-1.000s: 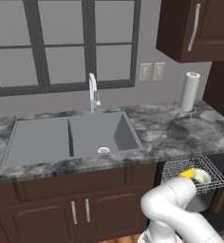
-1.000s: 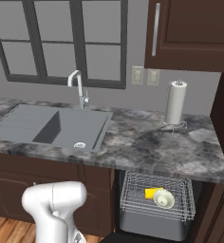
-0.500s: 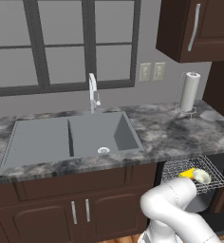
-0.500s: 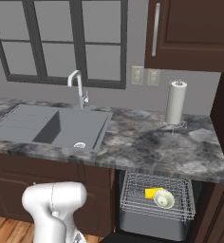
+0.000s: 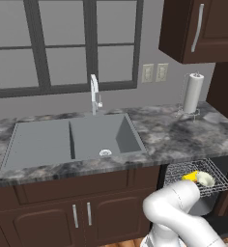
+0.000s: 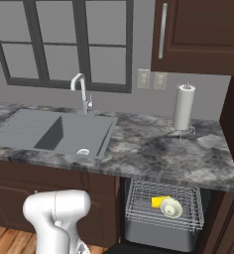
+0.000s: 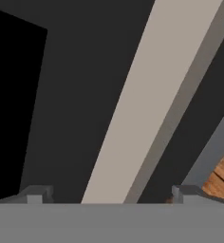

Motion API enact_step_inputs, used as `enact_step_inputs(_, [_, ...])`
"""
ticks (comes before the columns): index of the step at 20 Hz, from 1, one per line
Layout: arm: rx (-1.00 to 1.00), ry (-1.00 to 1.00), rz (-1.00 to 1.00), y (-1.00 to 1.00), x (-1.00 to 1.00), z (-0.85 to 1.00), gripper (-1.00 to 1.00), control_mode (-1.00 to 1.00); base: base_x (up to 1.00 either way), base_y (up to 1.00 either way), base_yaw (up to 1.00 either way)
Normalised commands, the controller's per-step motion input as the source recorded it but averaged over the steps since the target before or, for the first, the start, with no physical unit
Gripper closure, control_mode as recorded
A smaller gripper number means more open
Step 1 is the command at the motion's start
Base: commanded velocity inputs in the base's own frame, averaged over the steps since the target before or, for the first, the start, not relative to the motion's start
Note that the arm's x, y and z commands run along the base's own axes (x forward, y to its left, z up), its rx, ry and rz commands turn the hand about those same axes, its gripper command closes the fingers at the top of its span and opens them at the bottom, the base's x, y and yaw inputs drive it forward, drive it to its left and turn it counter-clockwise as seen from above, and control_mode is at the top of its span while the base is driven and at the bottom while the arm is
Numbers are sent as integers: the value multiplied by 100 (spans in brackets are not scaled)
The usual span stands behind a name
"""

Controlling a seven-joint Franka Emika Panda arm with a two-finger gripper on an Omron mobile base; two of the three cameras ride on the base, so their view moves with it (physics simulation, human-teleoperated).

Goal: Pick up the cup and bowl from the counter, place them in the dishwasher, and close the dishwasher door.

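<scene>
Dishwasher door (image 7: 85,104), a flat black panel, is lying right ahead of the wide-open, empty pincer (image 7: 109,194), its silver bar handle (image 7: 147,95) running diagonally between the tips, while the yellow cup (image 6: 158,202) and cream bowl (image 6: 171,208) are sitting touching in the pulled-out silver wire rack (image 6: 139,208) under the marbled worktop (image 6: 178,158).

Light is even and soft, with no visible source and no glare. The counter (image 5: 183,135) carries only faint shading; a soft shadow sits beneath the paper-towel roll (image 6: 184,107). The dishwasher (image 6: 161,233) interior is dim. All views look coarse and slightly soft; the hand view shows flat, blocky, blurred surfaces.
</scene>
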Motion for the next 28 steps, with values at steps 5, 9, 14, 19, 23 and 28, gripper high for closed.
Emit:
enact_step_inputs(5, [7, -7, 8, 0, 92, 28, -100, -100, 0, 0, 0])
enact_step_inputs(9, [4, -4, 6, 0, 100, 14, -100, -100, 0, 0, 0])
enact_step_inputs(14, [0, -3, 5, 0, 100, 6, -100, -100, 0, 0, 0])
enact_step_inputs(19, [0, -2, 4, 0, 100, 0, -100, -100, 0, 0, 0])
enact_step_inputs(23, [0, -1, 2, 0, 100, -2, -100, -100, 0, 0, 0])
enact_step_inputs(28, [0, 0, 1, 0, 100, -18, -100, -100, 0, 0, 0])
